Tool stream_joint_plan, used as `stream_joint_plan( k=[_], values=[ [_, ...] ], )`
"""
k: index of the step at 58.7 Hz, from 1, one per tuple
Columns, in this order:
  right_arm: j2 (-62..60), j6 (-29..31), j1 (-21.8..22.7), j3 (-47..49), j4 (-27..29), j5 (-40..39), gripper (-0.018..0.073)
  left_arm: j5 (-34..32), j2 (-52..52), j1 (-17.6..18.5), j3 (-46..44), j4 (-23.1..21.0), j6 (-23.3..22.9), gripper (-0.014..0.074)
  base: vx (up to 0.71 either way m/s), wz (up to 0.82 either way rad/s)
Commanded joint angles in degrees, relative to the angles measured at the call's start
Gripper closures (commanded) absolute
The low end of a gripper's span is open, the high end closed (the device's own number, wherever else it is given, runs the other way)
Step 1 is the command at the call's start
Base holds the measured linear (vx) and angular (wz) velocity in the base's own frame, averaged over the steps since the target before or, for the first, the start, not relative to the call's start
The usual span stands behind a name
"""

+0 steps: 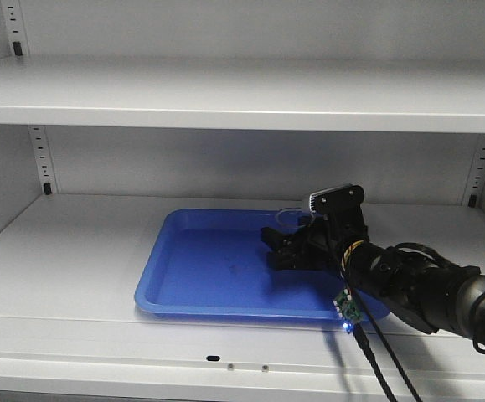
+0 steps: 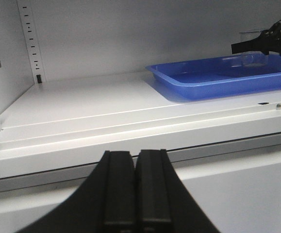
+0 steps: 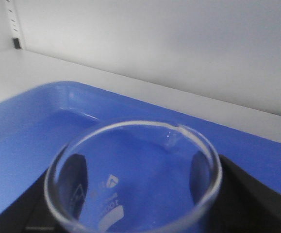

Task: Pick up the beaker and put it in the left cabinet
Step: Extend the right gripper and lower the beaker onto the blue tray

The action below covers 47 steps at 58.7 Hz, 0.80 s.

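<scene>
Beaker (image 3: 133, 179) pinched upright between right gripper (image 1: 291, 243) fingers, over blue tray (image 1: 200, 268).

Right arm reached in from lower right, right gripper (image 1: 289, 244) clamped around beaker (image 1: 293, 219). Left gripper (image 2: 134, 160) fingers pressed together, level.

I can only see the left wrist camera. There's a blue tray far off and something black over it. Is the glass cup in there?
Observer: Yes. The front view shows the beaker at the tray's back right, with the right gripper around it.
Operator: Is it squeezed?
Observer: The right wrist view shows black fingers on both sides of the glass; I cannot tell if they press it.
Operator: Is it standing up?
Observer: Its round rim faces that camera, spout toward the cabinet's back wall.
</scene>
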State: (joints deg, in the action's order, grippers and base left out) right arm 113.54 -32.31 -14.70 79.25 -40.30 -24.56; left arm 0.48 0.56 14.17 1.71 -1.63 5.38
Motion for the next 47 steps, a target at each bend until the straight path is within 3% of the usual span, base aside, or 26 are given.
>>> stream_joint_plan(
  k=[1,12,34,47],
  values=[
    [-3.17,1.26,0.30,2.12,0.78,-1.57,0.0484,-4.90,1.11,0.32,1.00,-0.47,-0.10,0.0596,0.00,0.00],
    [-3.02,1.08,0.30,2.12,0.78,-1.71,0.0344,-4.90,1.11,0.32,1.00,-0.47,-0.10,0.0596,0.00,0.00],
    [-3.02,-0.78,0.30,2.12,1.25,-1.75,-0.0094,-4.90,1.11,0.32,1.00,-0.47,-0.10,0.0596,0.00,0.00],
    [-4.42,-0.38,0.30,2.12,1.27,-1.86,-0.0130,-4.90,1.11,0.32,1.00,-0.47,-0.10,0.0596,0.00,0.00]
  ],
)
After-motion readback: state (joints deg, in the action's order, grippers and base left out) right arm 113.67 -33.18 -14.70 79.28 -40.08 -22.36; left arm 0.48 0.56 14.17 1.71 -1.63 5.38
